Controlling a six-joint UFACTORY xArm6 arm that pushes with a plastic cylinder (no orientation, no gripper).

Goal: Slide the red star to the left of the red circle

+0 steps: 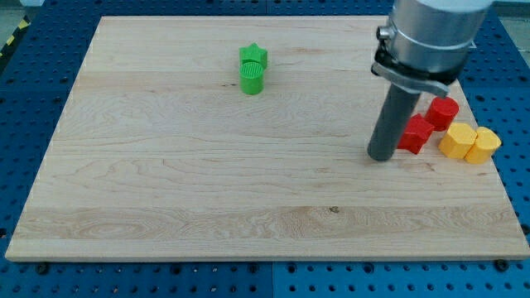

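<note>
The red star (416,133) lies on the wooden board (207,190) at the view's right. The red circle (443,111) sits just above and to the right of it, touching or nearly touching. My tip (382,156) rests on the board right next to the star's left side, close to touching it. The rod rises up into the arm's grey body at the view's top right.
Two yellow blocks (458,141) (483,145) sit side by side right of the red star, near the board's right edge. A green star (254,56) and a green cylinder (252,79) touch each other at the view's top centre.
</note>
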